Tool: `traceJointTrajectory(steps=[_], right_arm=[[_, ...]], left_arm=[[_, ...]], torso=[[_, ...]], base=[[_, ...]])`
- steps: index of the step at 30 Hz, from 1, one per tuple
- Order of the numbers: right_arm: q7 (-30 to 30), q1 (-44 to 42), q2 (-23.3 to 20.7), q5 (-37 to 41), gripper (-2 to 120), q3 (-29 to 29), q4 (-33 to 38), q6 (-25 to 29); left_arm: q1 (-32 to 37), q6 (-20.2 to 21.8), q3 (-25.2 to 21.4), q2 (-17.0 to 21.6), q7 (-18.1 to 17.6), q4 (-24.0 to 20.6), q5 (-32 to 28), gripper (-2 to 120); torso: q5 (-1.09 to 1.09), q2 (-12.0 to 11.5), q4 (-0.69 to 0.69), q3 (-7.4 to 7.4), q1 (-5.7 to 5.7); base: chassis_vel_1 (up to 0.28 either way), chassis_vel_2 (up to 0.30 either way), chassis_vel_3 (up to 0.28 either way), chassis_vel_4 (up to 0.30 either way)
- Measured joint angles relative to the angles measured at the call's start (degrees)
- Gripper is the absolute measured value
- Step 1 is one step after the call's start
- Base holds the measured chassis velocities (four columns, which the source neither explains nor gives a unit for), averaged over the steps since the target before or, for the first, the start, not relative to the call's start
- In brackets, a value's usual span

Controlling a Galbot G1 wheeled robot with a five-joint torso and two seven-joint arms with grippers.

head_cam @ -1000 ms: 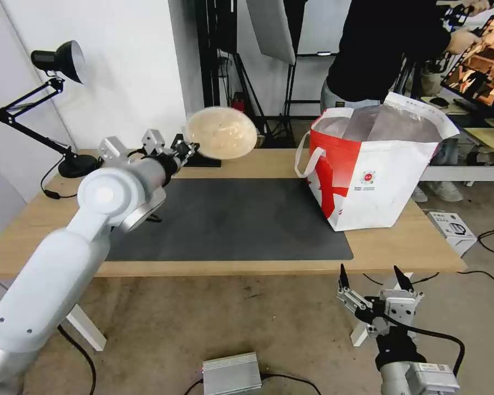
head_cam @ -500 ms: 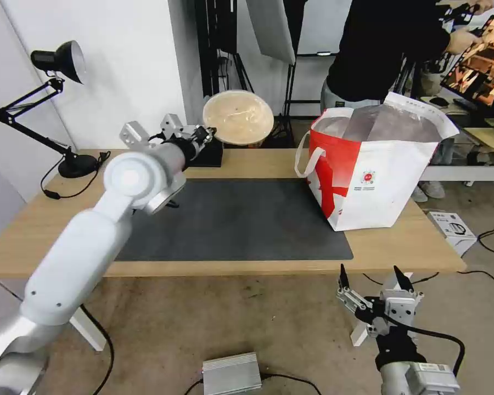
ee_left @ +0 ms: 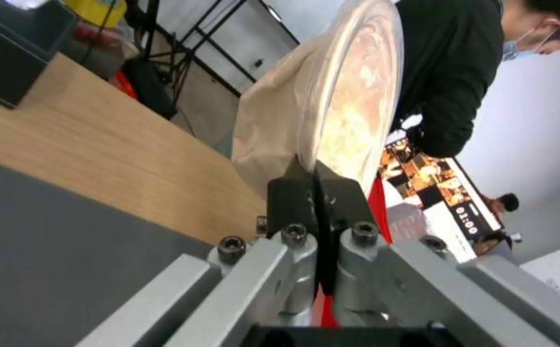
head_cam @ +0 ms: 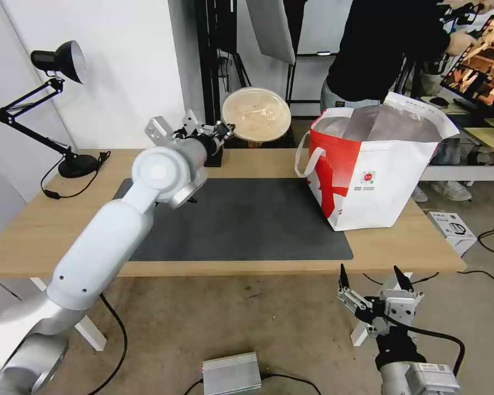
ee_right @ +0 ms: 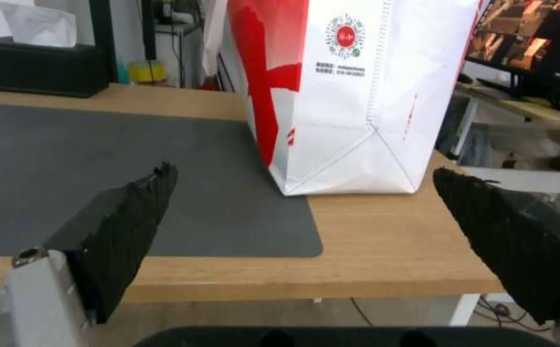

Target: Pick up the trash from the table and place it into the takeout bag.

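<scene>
Deep brown paper bowl (head_cam: pixel 256 114) with a clear lid held aloft, short of the boxy red-and-white insulated takeout bag (head_cam: pixel 370 170)

The left gripper (head_cam: pixel 225 130) has its fingers (ee_left: pixel 341 193) pinched shut on the thin rim of the bowl, which stands on edge in the air above the far side of the wide light-wood tabletop (head_cam: pixel 49 219), just beside the bag's white loop handle (head_cam: pixel 303 155) but not yet over its mouth. The clear plastic lid looks smooth, shiny and stained, so I judge a rim-only pinch could slip or let the bowl swing, and it could catch the bag's floppy silver-lined flaps (head_cam: pixel 392 123) and drop outside. The bag's walls are thin and creased, the dark grey mat (head_cam: pixel 258 219) flat and dull. The right gripper (head_cam: pixel 372 277) hangs parked below the tabletop's near edge, its black ribbed fingers (ee_right: pixel 126 212) spread wide and empty
</scene>
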Motion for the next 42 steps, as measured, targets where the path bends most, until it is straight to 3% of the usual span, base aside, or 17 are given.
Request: traceJointTrajectory(steps=[30,38,42], right_arm=[[0.00,0.00,0.00,0.00,100,0.00,0.00,0.00],[0.00,0.00,0.00,0.00,100,0.00,0.00,0.00],[0.00,0.00,0.00,0.00,100,0.00,0.00,0.00]], left_arm=[[-9.18,-4.59,8.70,-8.06,3.93,10.78,3.63,0],[-11.90,-5.94,10.36,-10.38,7.66,14.69,4.46,0],[-14.96,-6.56,12.13,-11.99,9.55,18.73,5.02,0]], torso=[[0.00,0.00,0.00,0.00,0.00],[0.00,-0.02,0.00,0.00,0.00],[0.00,-0.02,0.00,0.00,0.00]], base=[[0.000,0.000,0.000,0.000],[0.000,0.000,0.000,0.000],[0.000,0.000,0.000,0.000]])
